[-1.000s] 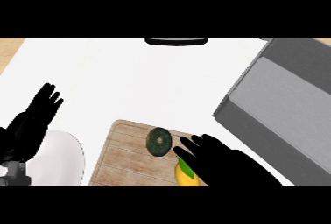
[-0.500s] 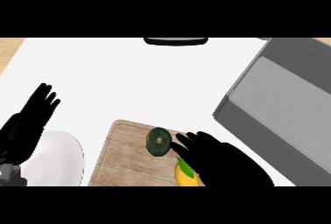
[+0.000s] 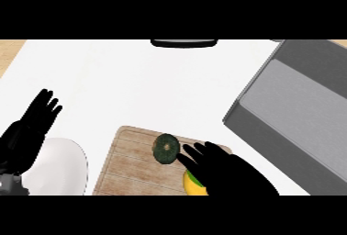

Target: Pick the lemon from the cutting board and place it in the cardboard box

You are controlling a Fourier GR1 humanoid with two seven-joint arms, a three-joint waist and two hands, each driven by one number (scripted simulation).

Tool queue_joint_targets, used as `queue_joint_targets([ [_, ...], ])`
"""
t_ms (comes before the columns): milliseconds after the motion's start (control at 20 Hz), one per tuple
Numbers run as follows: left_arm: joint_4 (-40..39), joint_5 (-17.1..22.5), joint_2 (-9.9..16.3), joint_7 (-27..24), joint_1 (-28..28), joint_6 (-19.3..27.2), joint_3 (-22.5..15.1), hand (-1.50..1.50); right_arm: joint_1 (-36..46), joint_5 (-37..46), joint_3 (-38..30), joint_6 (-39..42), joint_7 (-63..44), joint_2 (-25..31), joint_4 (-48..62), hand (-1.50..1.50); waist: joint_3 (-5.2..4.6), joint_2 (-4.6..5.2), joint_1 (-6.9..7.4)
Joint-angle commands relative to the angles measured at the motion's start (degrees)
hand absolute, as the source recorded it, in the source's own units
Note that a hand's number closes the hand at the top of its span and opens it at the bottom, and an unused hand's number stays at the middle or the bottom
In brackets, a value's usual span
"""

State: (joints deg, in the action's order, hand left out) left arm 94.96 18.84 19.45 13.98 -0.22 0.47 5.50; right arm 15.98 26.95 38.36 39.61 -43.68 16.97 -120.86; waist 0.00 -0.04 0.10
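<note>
At the far left, the left hand (image 3: pixel 30 131) is raised near the edge of the view with its fingers straight and apart, holding nothing. Just to its right, at the near left of the white table (image 3: pixel 142 87), lies a white plate (image 3: pixel 61 170), partly cut off by the lower edge and partly covered by the left forearm.

Right of the plate sits a wooden cutting board (image 3: pixel 129 165), its long side running from near to far. On the board's far part rests a dark green round thing (image 3: pixel 166 148) with a pale spot in its middle. Just to the near right of it is the lemon (image 3: pixel 193 182), still on the board; only a yellow sliver shows under the right hand (image 3: pixel 220 167), which lies over it from the near side. The hand's fingers are spread and bent down over the lemon, their tips close by the green thing; whether they have closed round the lemon cannot be told.

At the far right stands a grey box (image 3: pixel 291 110), open at the top, well apart from the lemon. At the far edge of the table, a dark flat thing (image 3: pixel 183 43) shows.
</note>
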Motion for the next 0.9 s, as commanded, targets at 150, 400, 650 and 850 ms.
queue_joint_targets([
  [150,0.9,-1.8,-2.4,-0.1,1.0,-1.1,0.2,0.0,0.9,4.1,2.6,5.6,-4.8,-6.9,-0.3,-1.5,-0.02,-0.04,0.06],
  [400,-2.1,-1.0,-2.5,1.5,-2.8,-2.2,2.2,0.0,2.3,7.9,1.5,6.2,-1.3,-9.1,5.4,-1.5,-0.01,0.02,0.0],
  [650,-1.7,-4.8,-4.2,0.9,-3.2,-0.6,1.3,0.0,-2.4,14.2,4.9,2.2,3.1,-7.4,6.3,-1.5,0.01,0.03,-0.14],
  [850,1.3,-4.6,-4.7,-0.6,0.6,-2.6,1.9,0.0,-1.3,14.2,2.5,7.5,0.1,-9.9,6.3,-1.5,0.0,-0.02,0.01],
])
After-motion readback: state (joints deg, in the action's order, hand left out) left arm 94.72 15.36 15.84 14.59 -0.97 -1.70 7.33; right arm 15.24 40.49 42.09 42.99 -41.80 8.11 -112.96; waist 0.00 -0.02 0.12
